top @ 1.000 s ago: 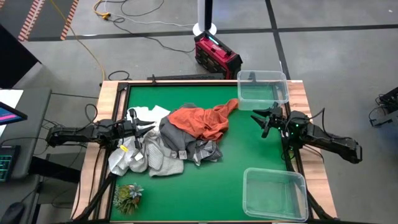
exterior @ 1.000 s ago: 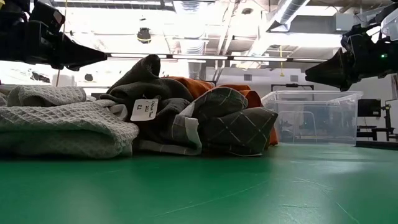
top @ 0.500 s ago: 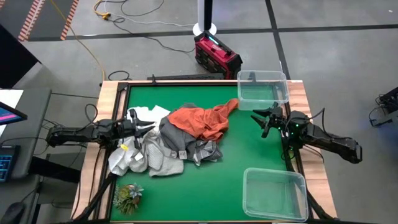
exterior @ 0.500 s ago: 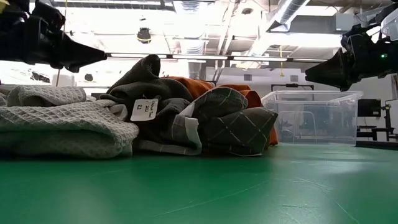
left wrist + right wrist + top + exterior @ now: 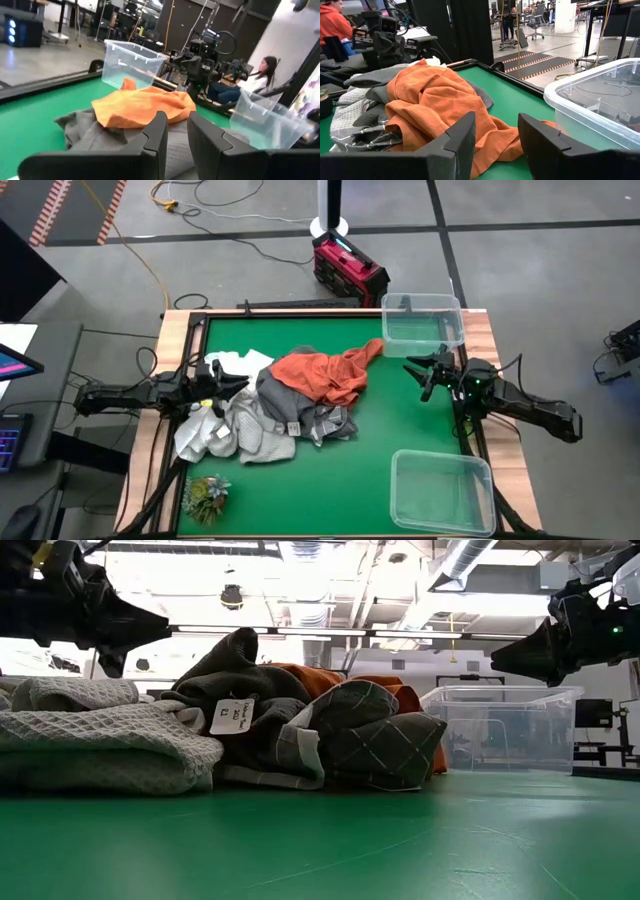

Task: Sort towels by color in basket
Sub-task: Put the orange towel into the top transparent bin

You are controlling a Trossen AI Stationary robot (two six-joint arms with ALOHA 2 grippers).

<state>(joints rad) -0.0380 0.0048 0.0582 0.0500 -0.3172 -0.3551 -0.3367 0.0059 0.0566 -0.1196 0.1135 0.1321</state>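
The towels lie in a heap on the green table (image 5: 400, 430), left of its middle. A rust-orange one (image 5: 320, 375) (image 5: 430, 100) lies on top at the far side. It rests on dark grey (image 5: 285, 395) and grey-checked (image 5: 380, 740) ones. Pale grey waffle cloth (image 5: 100, 740) and a white piece (image 5: 240, 363) lie toward the left edge. My left gripper (image 5: 240, 383) (image 5: 177, 132) hovers level over the heap's left end, its fingers a narrow gap apart with nothing between them. My right gripper (image 5: 412, 368) (image 5: 497, 135) hangs open near the right edge, pointing at the heap.
Two clear plastic bins stand at the table's right edge, one at the far corner (image 5: 422, 320) and one at the near corner (image 5: 442, 490). A small green leafy tuft (image 5: 205, 498) lies at the near left. People sit beyond the table (image 5: 260, 75).
My left gripper has rolled about its own pointing line while staying in place above the heap's left end. The towels and my right gripper have kept still.
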